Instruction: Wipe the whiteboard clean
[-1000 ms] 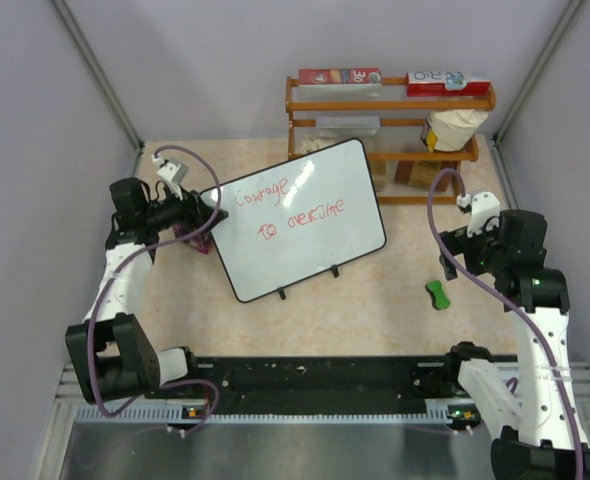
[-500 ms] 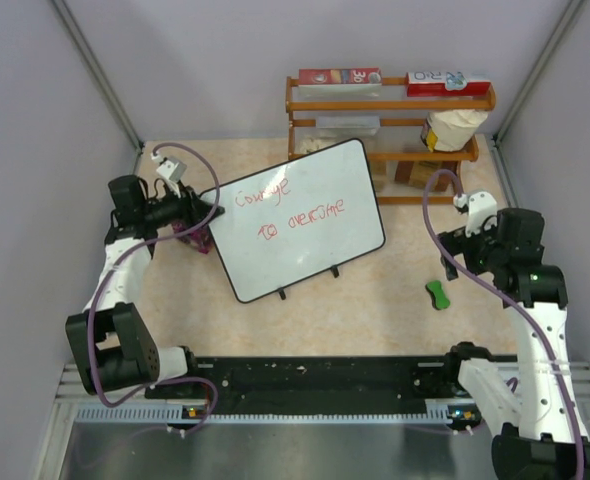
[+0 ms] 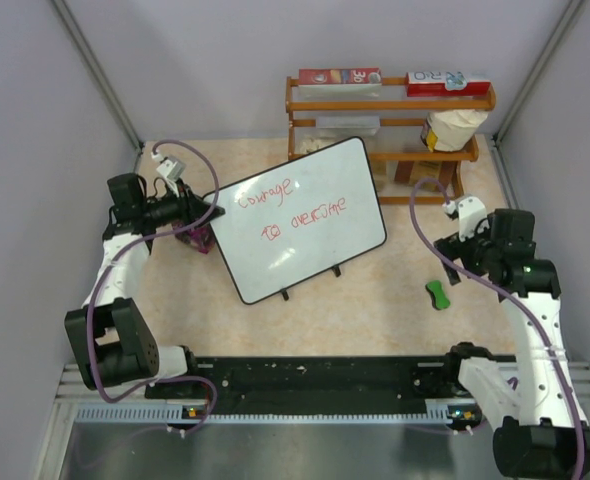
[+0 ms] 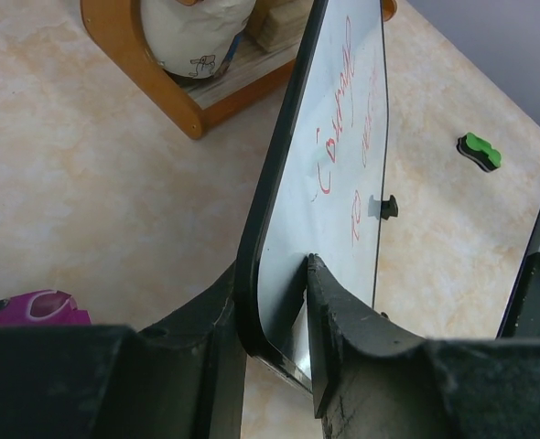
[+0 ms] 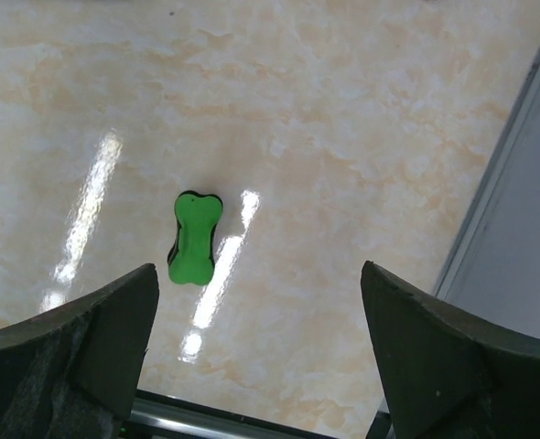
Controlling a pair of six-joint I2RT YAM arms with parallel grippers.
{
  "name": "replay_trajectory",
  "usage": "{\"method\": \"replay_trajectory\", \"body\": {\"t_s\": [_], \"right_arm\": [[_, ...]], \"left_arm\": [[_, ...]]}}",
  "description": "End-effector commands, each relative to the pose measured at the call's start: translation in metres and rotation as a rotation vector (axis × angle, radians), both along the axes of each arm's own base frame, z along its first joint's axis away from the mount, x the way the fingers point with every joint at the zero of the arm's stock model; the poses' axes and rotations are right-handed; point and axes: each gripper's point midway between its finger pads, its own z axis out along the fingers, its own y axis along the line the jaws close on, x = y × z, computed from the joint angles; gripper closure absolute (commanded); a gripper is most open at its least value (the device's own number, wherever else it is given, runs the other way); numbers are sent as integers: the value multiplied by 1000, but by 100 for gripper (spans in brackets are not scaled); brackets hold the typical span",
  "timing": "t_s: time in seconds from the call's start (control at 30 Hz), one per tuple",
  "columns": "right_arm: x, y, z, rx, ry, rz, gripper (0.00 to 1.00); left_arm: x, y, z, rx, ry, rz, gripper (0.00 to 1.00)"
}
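The whiteboard [image 3: 300,215] stands tilted on its small black feet in the middle of the table, with red handwriting on it. My left gripper [image 3: 207,212] is shut on its left corner. In the left wrist view both fingers pinch the black-framed edge of the whiteboard [image 4: 343,137], which runs between the tips of that gripper [image 4: 270,267]. A green bone-shaped eraser [image 3: 436,293] lies flat on the table at the right. My right gripper [image 3: 453,262] hovers over it, open and holding nothing. In the right wrist view the eraser [image 5: 194,238] lies left of the middle of the gripper [image 5: 256,272].
A wooden rack [image 3: 385,150] with boxes and a bag stands behind the board at the back right. A purple packet [image 3: 197,238] lies under my left gripper. A black rail [image 3: 315,375] runs along the near edge. Grey walls enclose both sides.
My left gripper has closed on the whiteboard's corner, and the board shifted slightly. My right arm has moved a little to the left, closer to the green eraser.
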Motion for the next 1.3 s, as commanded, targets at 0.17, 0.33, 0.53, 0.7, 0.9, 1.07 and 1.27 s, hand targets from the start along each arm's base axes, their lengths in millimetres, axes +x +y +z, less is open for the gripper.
{"method": "replay_trajectory", "body": {"t_s": [0.17, 0.33, 0.53, 0.7, 0.9, 1.07, 1.27], "right_arm": [[-14, 6, -52, -36, 197, 145, 25], [-17, 14, -72, 5, 271, 189, 34], [-13, 21, -92, 52, 328, 190, 37], [-15, 22, -111, 65, 382, 186, 39], [-8, 18, -126, 43, 382, 162, 41], [-2, 15, -133, 34, 391, 150, 42], [3, 9, -143, 11, 408, 130, 44]], "left_arm": [[8, 4, -3, 112, -134, -36, 100], [8, 5, -6, 118, -131, -37, 100], [6, 4, -3, 116, -136, -40, 100], [7, 5, -4, 123, -139, -35, 100], [7, 6, -5, 121, -135, -33, 100], [6, 5, -4, 116, -133, -37, 100], [4, 5, -2, 123, -145, -36, 100]]}}
